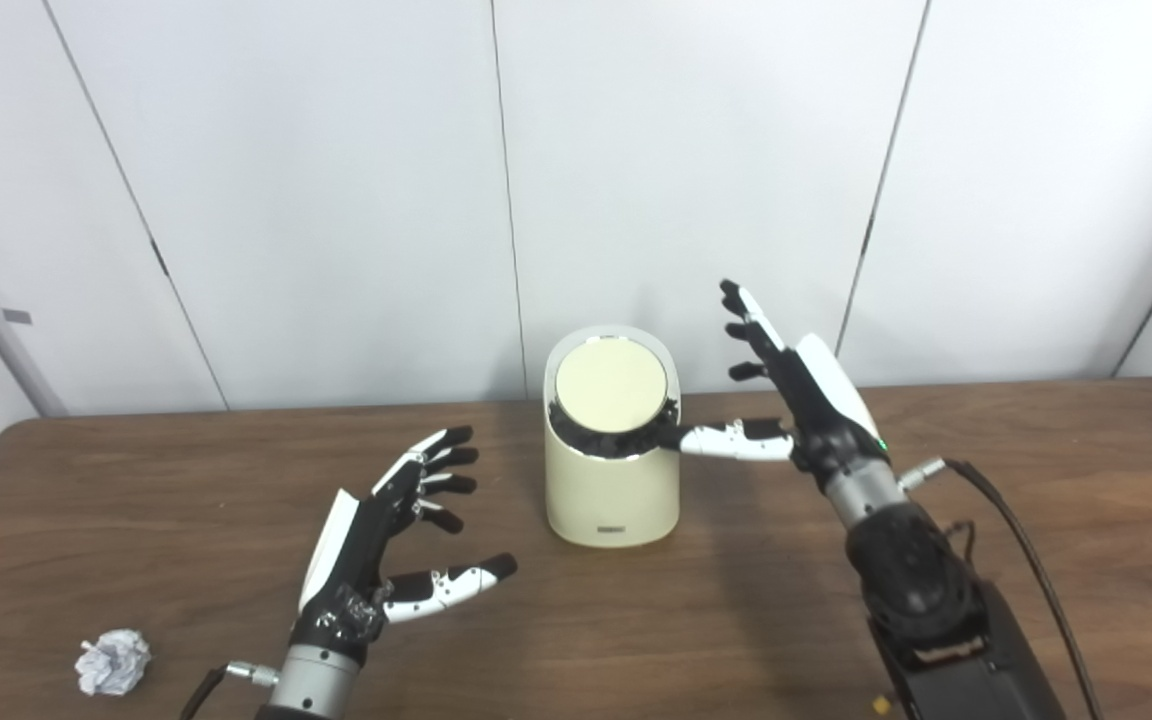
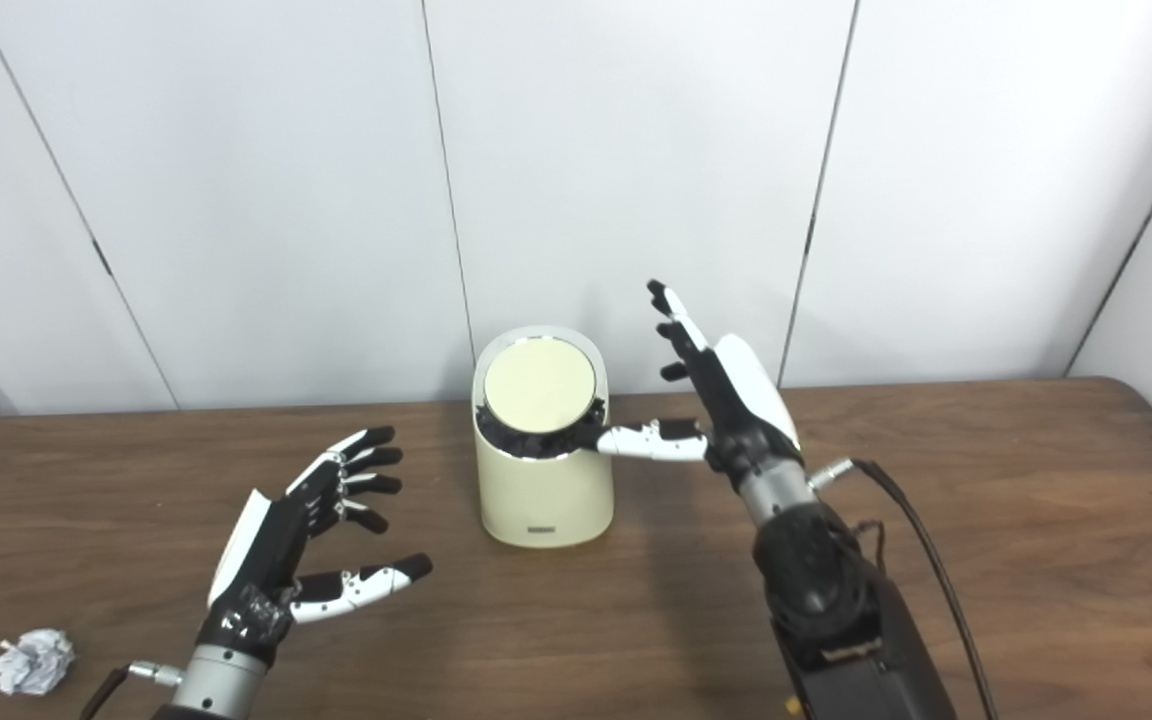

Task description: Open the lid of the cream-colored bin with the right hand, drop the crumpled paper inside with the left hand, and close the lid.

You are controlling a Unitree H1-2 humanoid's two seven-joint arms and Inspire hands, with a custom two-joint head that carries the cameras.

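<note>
The cream-colored bin [image 1: 613,497] stands at the middle of the brown table. Its round lid [image 1: 610,385] sits tilted, with a dark gap along its front edge. My right hand [image 1: 798,400] is open just right of the bin, fingers pointing up and the thumb reaching to the bin's right rim. My left hand [image 1: 386,540] is open and empty, hovering left of the bin. The crumpled paper [image 1: 113,661] lies on the table at the front left, left of my left wrist.
The brown table [image 1: 1036,470] ends against a white panelled wall [image 1: 336,200] just behind the bin. A black cable [image 1: 1016,540] runs from my right wrist toward the front right.
</note>
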